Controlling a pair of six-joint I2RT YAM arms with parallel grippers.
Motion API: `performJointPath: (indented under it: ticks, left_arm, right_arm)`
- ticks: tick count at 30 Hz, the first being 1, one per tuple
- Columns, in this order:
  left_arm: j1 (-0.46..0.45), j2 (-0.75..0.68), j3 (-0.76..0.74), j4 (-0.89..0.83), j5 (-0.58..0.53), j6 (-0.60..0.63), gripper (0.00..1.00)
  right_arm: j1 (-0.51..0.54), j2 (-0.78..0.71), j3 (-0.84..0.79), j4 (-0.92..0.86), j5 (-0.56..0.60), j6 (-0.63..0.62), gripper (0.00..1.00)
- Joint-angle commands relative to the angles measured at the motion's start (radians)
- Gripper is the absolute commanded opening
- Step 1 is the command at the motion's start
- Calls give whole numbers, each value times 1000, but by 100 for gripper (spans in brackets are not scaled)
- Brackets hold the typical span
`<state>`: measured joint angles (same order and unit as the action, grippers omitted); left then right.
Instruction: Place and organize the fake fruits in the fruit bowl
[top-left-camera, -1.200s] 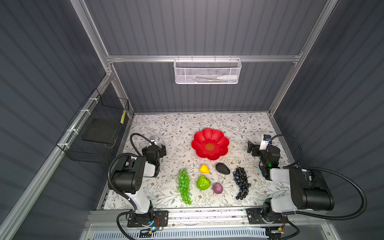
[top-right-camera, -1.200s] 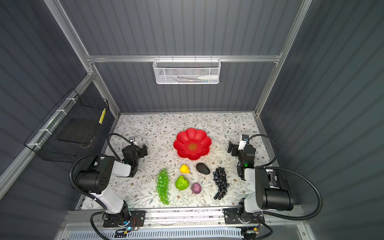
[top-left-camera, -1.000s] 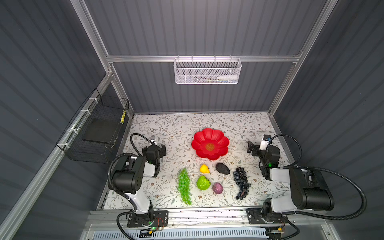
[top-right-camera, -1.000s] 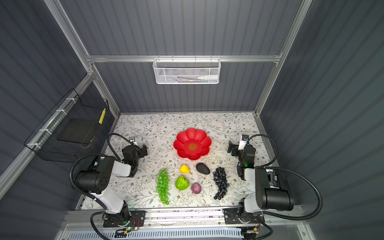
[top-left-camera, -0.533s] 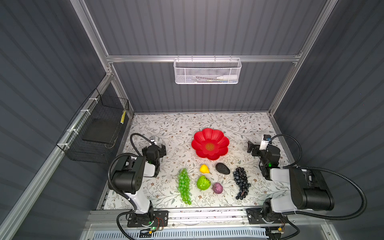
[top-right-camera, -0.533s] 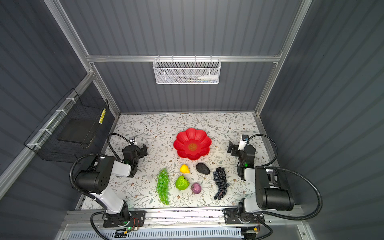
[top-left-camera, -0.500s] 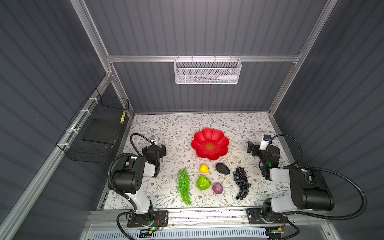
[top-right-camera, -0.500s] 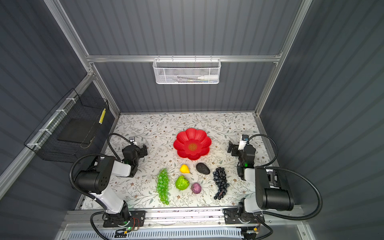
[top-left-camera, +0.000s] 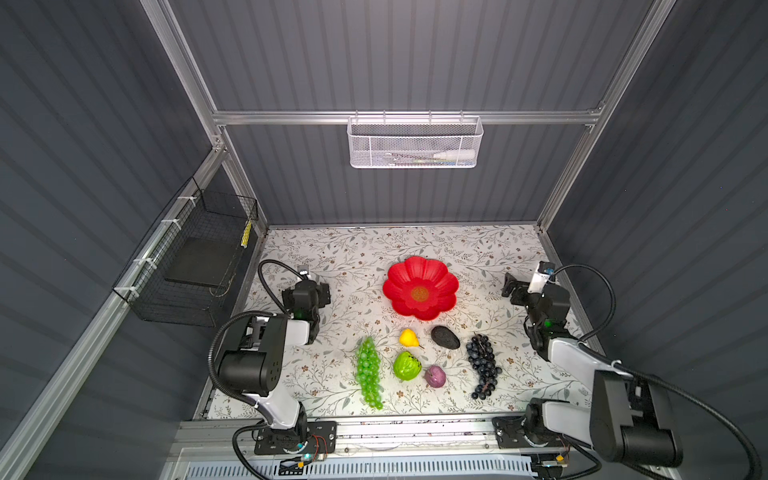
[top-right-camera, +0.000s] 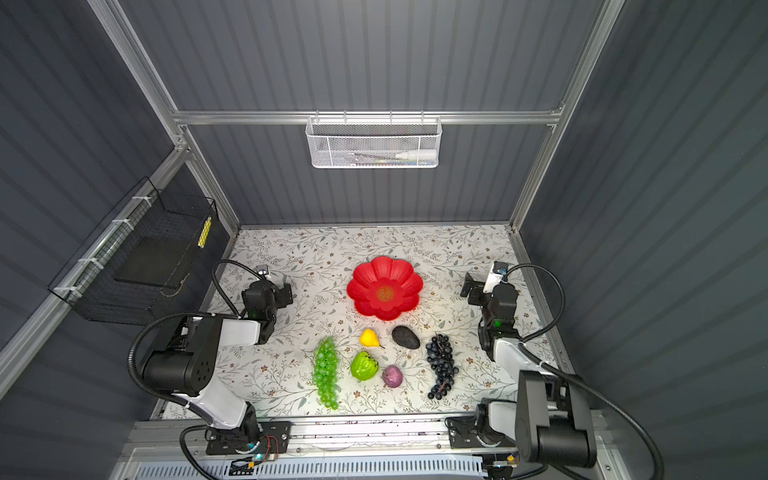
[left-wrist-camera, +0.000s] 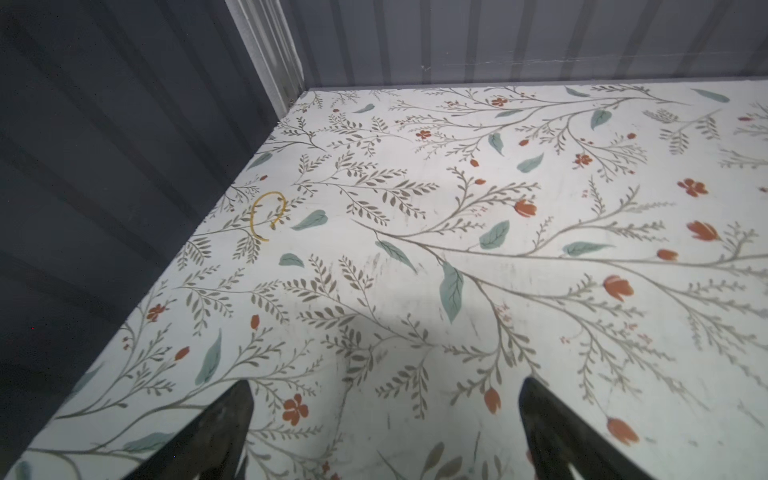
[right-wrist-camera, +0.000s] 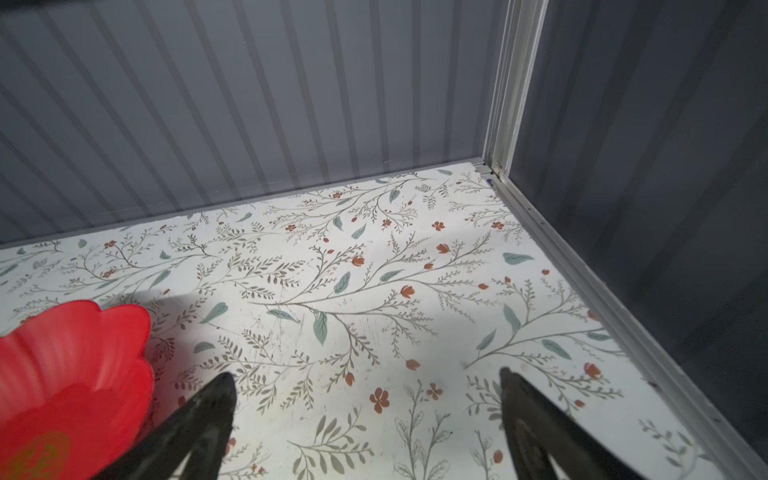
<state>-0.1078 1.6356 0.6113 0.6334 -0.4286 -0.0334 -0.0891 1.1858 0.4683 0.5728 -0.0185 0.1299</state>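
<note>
The red flower-shaped fruit bowl (top-left-camera: 400, 286) (top-right-camera: 365, 291) sits empty mid-table; its edge shows in the right wrist view (right-wrist-camera: 75, 357). In front of it lie the fake fruits: green grapes (top-left-camera: 369, 372), yellow pear (top-left-camera: 408, 338), black avocado (top-left-camera: 445, 337), dark grapes (top-left-camera: 482, 365), bumpy green fruit (top-left-camera: 407, 365) and purple fruit (top-left-camera: 435, 376). My left gripper (top-left-camera: 321, 292) (left-wrist-camera: 384, 399) is moving, open, just above the table's left, far from the fruits. My right gripper (top-left-camera: 510, 286) (right-wrist-camera: 368, 390) is open at the right, beside the bowl, with nothing between its fingers.
A white mesh basket (top-left-camera: 414, 143) hangs on the back wall and a black wire basket (top-left-camera: 195, 266) on the left wall. Grey walls enclose the floral table (top-left-camera: 353, 257). A small yellow loop (left-wrist-camera: 268, 214) lies near the left wall.
</note>
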Motion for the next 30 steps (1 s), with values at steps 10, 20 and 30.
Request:
performJointPath:
  ticks: [10, 20, 30]
  left_arm:
    - [-73, -99, 501, -982, -16, -264, 100]
    - [-170, -195, 525, -1081, 93, -324, 100]
    - [-170, -215, 505, -1064, 109, -373, 100]
  right_arm:
    - [414, -129, 388, -950, -32, 44, 83]
    - [713, 11, 376, -1145, -39, 134, 85]
    - [785, 253, 376, -1057, 22, 75, 89]
